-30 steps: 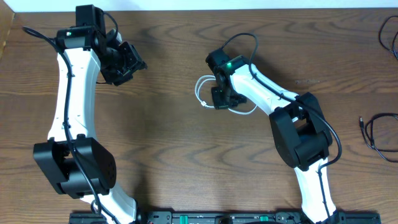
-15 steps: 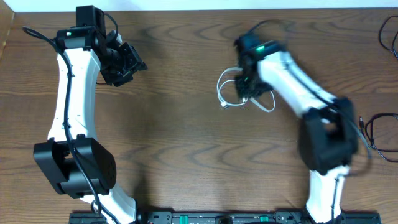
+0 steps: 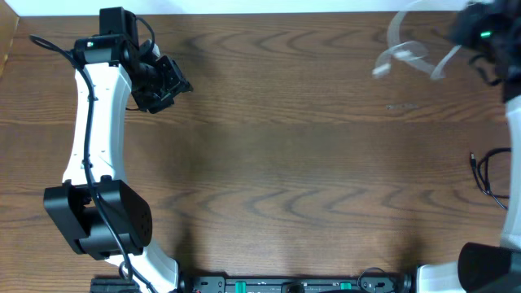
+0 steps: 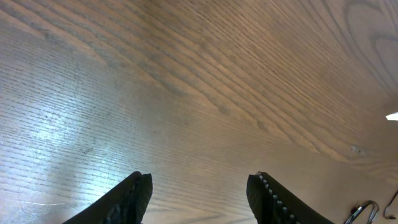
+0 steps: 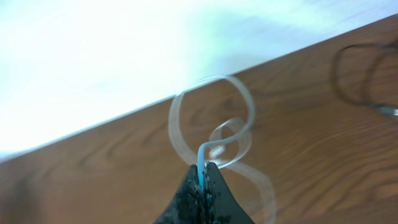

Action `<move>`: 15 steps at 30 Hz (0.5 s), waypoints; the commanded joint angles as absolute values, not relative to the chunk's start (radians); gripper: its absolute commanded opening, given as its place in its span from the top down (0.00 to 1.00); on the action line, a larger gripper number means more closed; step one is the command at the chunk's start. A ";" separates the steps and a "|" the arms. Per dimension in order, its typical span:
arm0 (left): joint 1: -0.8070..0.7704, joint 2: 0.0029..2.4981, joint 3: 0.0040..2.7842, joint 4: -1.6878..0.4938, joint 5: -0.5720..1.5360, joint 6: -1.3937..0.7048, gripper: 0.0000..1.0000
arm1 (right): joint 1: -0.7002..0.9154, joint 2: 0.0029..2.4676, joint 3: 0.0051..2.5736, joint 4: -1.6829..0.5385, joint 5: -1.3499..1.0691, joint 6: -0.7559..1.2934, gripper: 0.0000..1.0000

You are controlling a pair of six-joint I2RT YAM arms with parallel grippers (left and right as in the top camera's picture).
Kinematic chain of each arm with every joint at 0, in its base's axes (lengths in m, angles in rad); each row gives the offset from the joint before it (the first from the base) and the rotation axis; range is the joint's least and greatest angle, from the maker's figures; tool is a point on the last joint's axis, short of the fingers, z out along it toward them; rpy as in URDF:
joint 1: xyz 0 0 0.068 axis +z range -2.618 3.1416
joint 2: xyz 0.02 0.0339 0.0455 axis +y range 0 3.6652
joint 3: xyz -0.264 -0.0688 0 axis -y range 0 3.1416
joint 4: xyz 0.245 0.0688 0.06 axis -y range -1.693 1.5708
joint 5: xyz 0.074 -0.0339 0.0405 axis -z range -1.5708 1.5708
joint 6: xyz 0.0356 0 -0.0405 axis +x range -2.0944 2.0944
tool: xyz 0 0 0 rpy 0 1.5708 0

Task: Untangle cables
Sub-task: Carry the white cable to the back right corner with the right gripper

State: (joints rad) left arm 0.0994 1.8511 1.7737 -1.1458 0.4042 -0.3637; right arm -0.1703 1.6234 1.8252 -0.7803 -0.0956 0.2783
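Where the overhead view is read as a clock face, the left gripper (image 3: 169,84) is found at about 10 o'clock, held over the bare table (image 3: 269,163). In the left wrist view its jaws are seen parted with nothing between them; only wood grain is shown beneath.

Toward 1 o'clock the white cable (image 3: 407,50) is noted, heavily blurred, its loops near the far table edge. It is pinched by the right gripper (image 5: 202,182), whose fingers are pressed together on the cord. In the right wrist view a few loops are spread beyond the fingertips. Whether those loops touch the wood cannot be told.

At 3 o'clock, by the right edge, the black cable (image 3: 488,175) is seen lying looped on the table, well apart from the white one. A small plug is shown at its upper end.
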 commanded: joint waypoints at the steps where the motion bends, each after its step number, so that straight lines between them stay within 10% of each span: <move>1: 0.099 1.829 1.777 -1.150 0.390 -0.364 0.45 | -0.262 1.654 1.821 -0.736 -0.108 0.295 0.99; 15: 0.099 1.829 1.777 -1.147 0.391 -0.364 0.36 | -0.340 1.848 1.820 -0.768 -0.006 0.265 0.99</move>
State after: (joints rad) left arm 0.0994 1.8511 1.7737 -1.1450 0.4042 -0.3664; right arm -0.3408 1.8046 1.8233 -0.7555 -0.0757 0.2771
